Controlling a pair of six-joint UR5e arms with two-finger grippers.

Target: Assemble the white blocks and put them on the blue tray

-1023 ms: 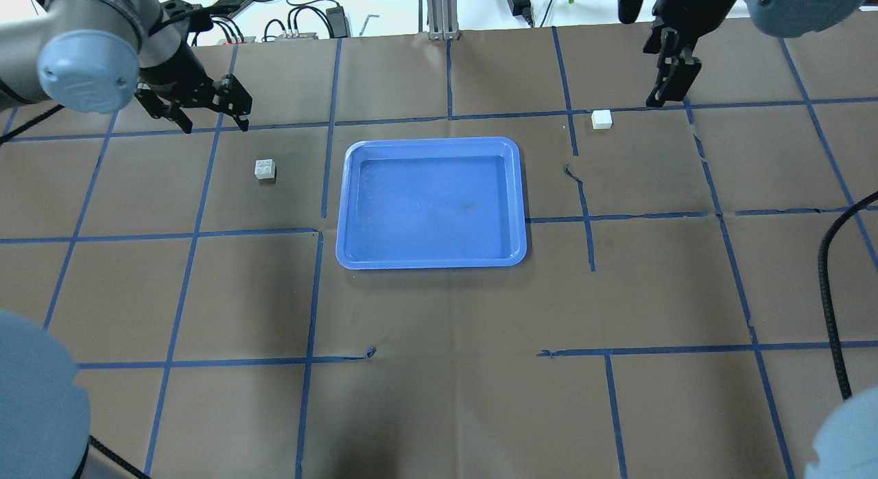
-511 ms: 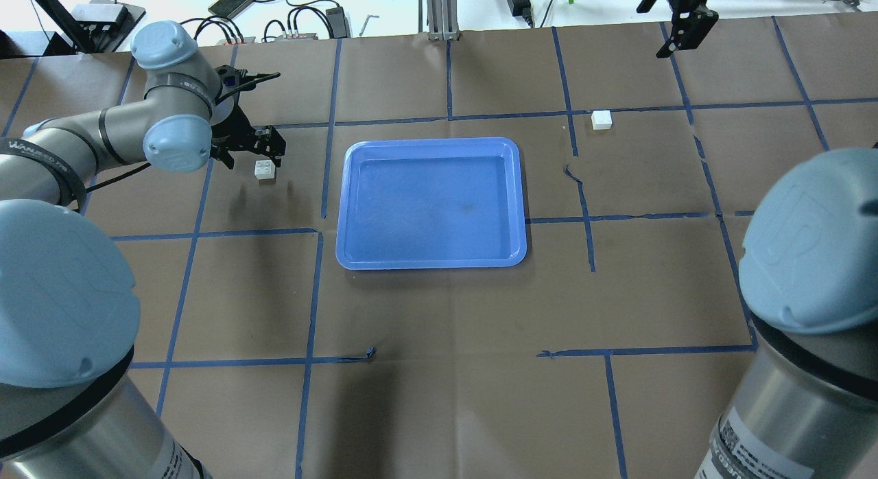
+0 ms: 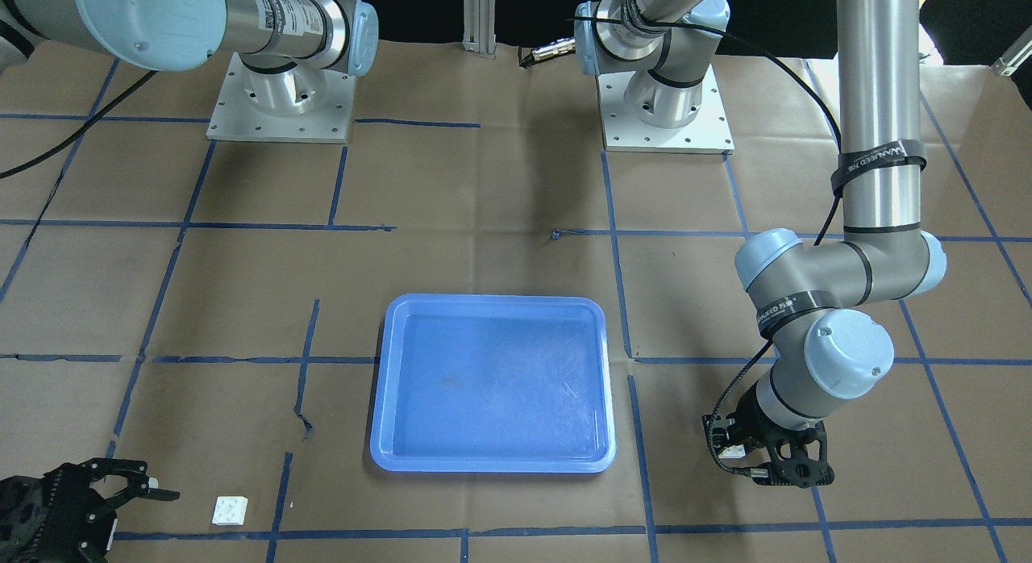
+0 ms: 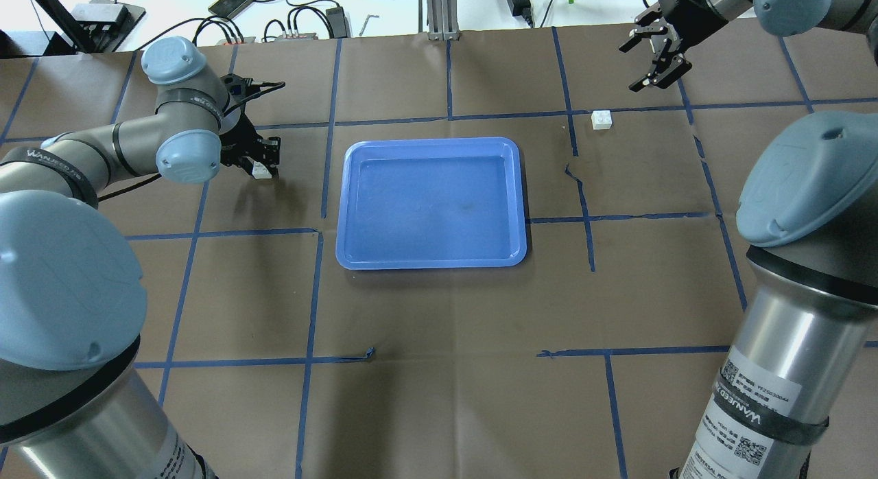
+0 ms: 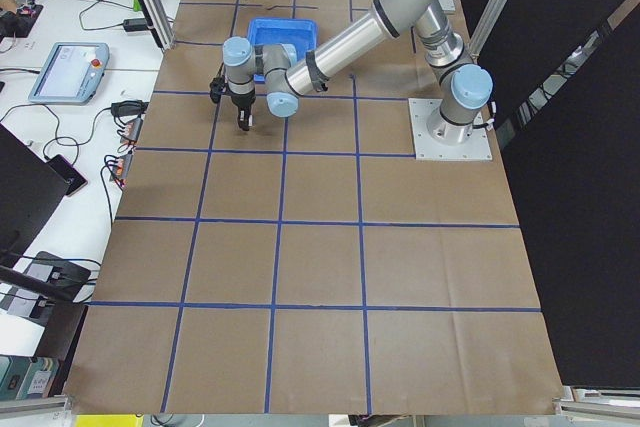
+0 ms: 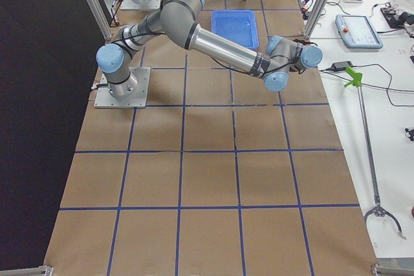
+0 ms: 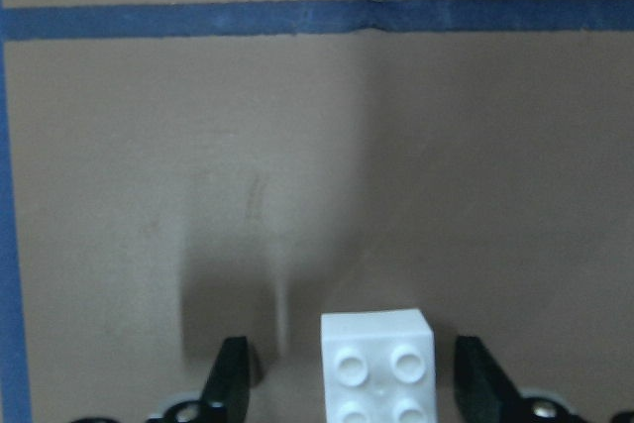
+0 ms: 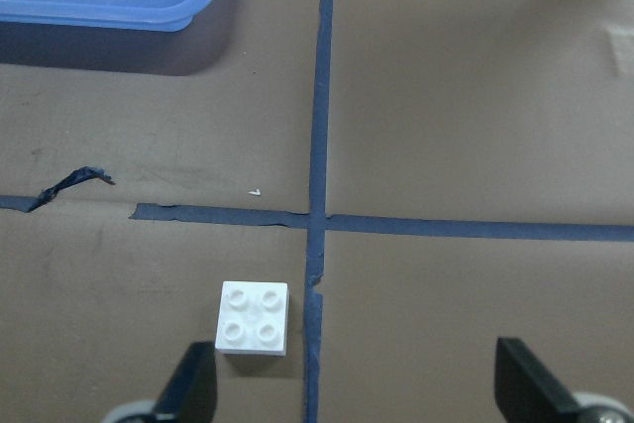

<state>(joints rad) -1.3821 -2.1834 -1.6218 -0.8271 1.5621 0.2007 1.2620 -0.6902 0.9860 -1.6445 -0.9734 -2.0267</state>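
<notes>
One white block (image 4: pixel 261 170) lies left of the blue tray (image 4: pixel 432 204). My left gripper (image 4: pixel 259 163) is low over it and open. In the left wrist view the block (image 7: pixel 378 364) sits between the two fingers (image 7: pixel 228 381), with a gap on each side. The other white block (image 4: pixel 601 119) lies studs up beyond the tray's far right corner. My right gripper (image 4: pixel 634 67) is open and hovers past it. In the right wrist view that block (image 8: pixel 254 318) lies just inside the left finger (image 8: pixel 193 381), off centre.
Brown paper with a blue tape grid covers the table. In the front view the tray (image 3: pixel 492 377) sits mid-table, with the two arm bases behind it. Cables and power supplies lie beyond the far edge. A torn tape end (image 8: pixel 69 185) lies near the right block.
My left gripper has come down from beside the left block to straddle it. My right gripper has swung from the far edge back toward the right block, jaws spread.
</notes>
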